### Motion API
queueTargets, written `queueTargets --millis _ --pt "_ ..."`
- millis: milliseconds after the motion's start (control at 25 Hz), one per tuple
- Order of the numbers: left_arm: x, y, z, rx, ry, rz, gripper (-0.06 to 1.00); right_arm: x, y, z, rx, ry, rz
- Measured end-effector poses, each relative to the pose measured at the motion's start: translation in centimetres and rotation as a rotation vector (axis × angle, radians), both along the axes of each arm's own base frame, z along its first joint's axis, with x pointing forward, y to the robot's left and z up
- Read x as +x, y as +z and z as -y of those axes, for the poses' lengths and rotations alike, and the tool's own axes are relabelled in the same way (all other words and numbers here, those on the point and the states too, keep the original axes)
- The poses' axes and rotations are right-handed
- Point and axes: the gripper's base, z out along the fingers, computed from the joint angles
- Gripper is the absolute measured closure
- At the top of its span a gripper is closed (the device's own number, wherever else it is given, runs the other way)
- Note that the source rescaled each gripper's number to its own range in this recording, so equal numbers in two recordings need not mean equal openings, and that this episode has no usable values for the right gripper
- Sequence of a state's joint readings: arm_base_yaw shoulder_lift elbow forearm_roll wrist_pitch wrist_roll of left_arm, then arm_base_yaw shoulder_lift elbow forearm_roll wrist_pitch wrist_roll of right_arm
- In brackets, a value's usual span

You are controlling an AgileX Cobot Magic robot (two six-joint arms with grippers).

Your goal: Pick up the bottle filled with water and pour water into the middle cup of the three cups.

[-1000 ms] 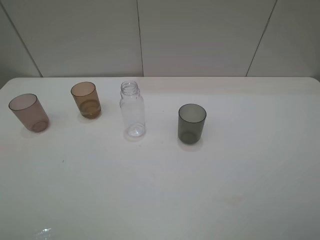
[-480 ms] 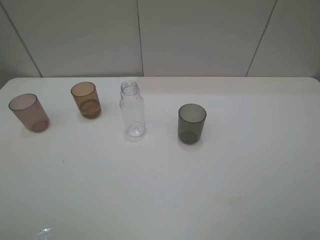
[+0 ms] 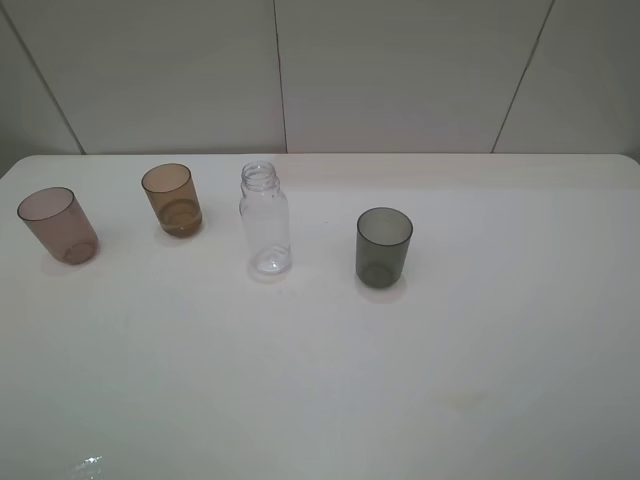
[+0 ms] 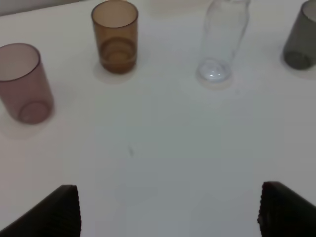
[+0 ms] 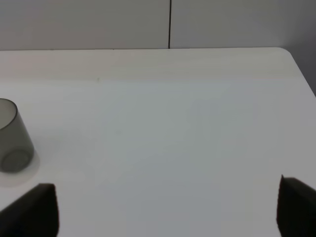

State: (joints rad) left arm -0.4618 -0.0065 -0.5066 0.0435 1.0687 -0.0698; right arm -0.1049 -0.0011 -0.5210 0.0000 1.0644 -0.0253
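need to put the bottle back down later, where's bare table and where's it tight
Bare table spans the whole near side and the right end beyond the grey cup. It is tighter in the back row between the amber cup and the bottle.

Clear bottle (image 3: 265,219) upright, uncapped, between amber middle cup (image 3: 172,200) and grey cup (image 3: 383,247).

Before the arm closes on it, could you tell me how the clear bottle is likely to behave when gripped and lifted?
The bottle looks like thin clear plastic, so it may dent under a firm squeeze. It is tall and narrow on a small base, so a sideways nudge could probably tip it. It has no cap, so anything inside could spill once tilted.
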Motion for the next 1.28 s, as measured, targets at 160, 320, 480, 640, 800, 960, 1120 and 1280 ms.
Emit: queueTargets --millis 160,320,480,640,800,960,1120,1280 --pt "-0.08 0.0 0.22 0.017 -0.039 0.01 0.23 0.0 0.0 0.0 0.0 0.0 0.0" --pt "-0.09 0.0 0.24 0.018 -0.042 0.01 0.23 0.0 0.0 0.0 0.0 0.0 0.0" --pt "-0.13 0.0 0.34 0.012 -0.03 0.007 0.23 0.0 0.0 0.0 0.0 0.0 0.0" --pt "-0.18 0.0 0.46 0.006 0.078 0.004 0.23 0.0 0.0 0.0 0.0 0.0 0.0" --pt "-0.21 0.0 0.65 -0.001 0.249 0.002 0.23 0.0 0.0 0.0 0.0 0.0 0.0" --pt "-0.2 0.0 0.77 -0.003 0.391 0.001 0.23 0.0 0.0 0.0 0.0 0.0 0.0" --pt "-0.18 -0.04 0.8 -0.002 0.432 0.0 0.23 0.0 0.0 0.0 0.0 0.0 0.0" --pt "-0.18 -0.03 0.8 -0.003 0.436 0.001 0.23 0.0 0.0 0.0 0.0 0.0 0.0"
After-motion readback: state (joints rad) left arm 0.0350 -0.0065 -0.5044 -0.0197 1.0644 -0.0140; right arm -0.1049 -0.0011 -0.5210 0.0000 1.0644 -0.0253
